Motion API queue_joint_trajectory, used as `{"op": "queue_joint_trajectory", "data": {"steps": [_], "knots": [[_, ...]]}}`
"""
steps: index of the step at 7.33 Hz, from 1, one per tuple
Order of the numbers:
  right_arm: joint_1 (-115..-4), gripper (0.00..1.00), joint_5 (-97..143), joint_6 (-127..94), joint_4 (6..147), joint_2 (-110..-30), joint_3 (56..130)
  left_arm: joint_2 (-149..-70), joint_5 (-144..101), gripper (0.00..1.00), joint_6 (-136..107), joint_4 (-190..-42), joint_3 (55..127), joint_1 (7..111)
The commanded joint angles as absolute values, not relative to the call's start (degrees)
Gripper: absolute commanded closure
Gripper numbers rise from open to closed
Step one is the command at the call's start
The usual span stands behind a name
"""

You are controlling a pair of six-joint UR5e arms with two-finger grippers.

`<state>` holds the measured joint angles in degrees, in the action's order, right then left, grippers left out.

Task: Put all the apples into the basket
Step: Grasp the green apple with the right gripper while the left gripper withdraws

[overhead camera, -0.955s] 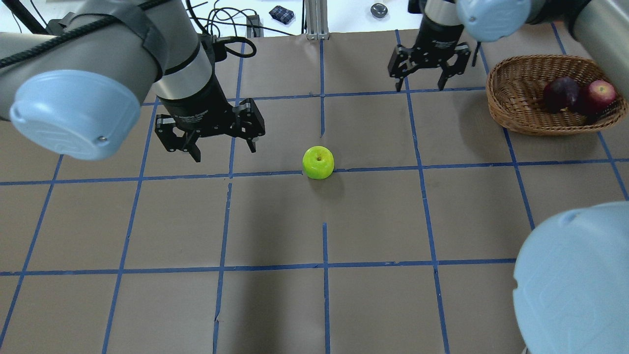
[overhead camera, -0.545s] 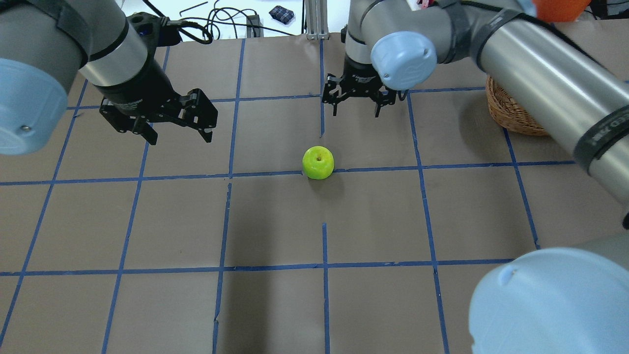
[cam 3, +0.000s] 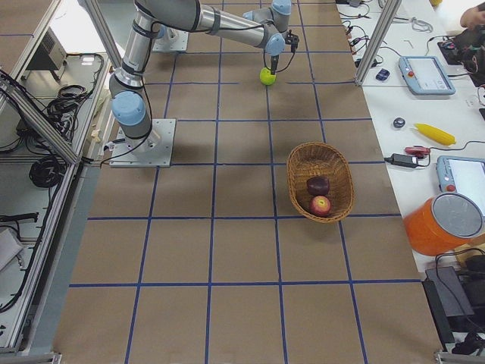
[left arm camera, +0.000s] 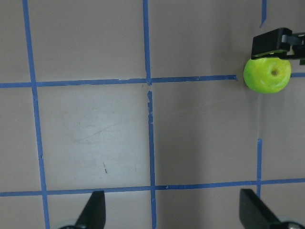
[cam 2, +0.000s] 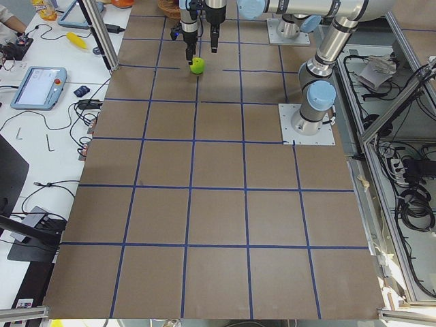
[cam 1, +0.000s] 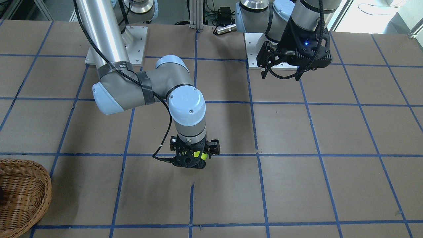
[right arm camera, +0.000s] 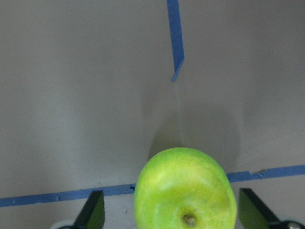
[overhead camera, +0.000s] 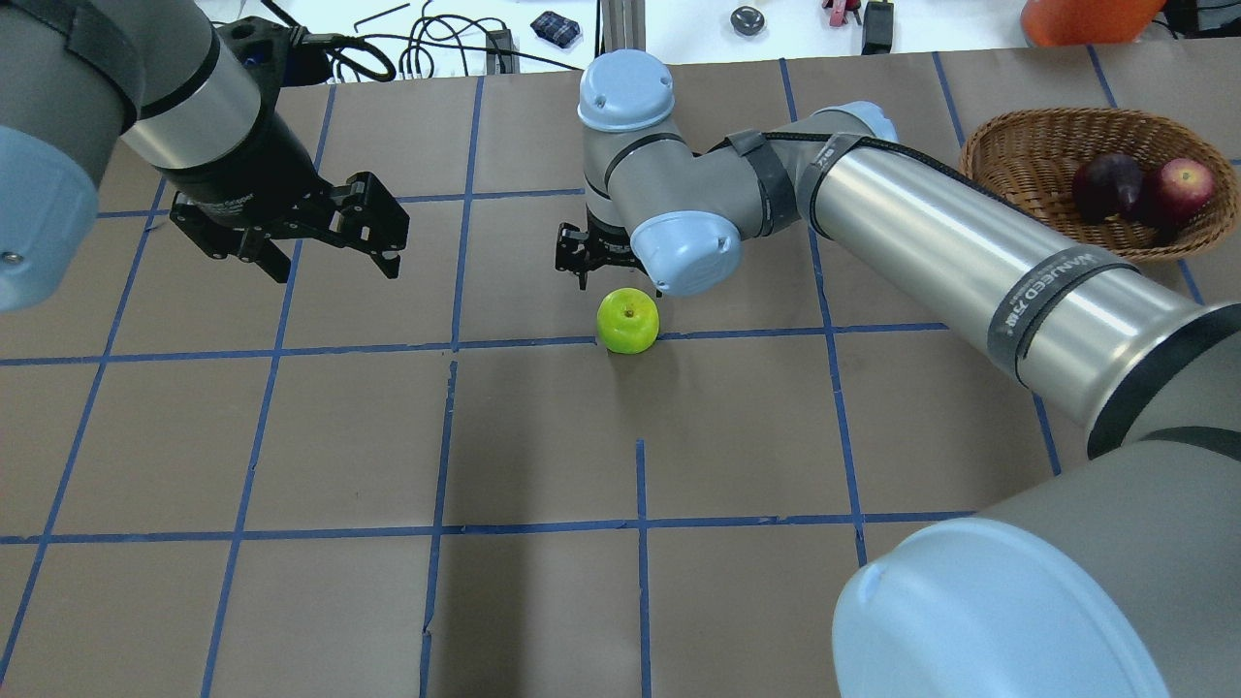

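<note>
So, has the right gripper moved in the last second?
Yes. In the overhead view the right gripper has swung left, away from the basket, and is now at the green apple, jaws open.

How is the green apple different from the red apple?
The green apple is bright yellow-green; the red apple is red with a paler patch. The green apple sits alone on the table; the red apple lies in the basket next to a dark purple apple. The right end effector is open right by the green apple; none is near the red apple. Both are round and look similar in size.
</note>
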<state>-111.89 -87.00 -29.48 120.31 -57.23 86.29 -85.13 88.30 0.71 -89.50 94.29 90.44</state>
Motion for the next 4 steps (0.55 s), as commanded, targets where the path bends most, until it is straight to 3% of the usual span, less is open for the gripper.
{"op": "queue_joint_trajectory", "data": {"steps": [1,4], "knots": [[-112.1,0.0,-87.5,-29.8,122.3,-57.0,89.2,-84.8,88.2,0.0,0.8,-88.9,94.8,90.3],[-112.1,0.0,-87.4,-30.2,122.8,-55.6,89.7,-84.5,88.2,0.0,0.8,-88.2,95.3,89.8]]}}
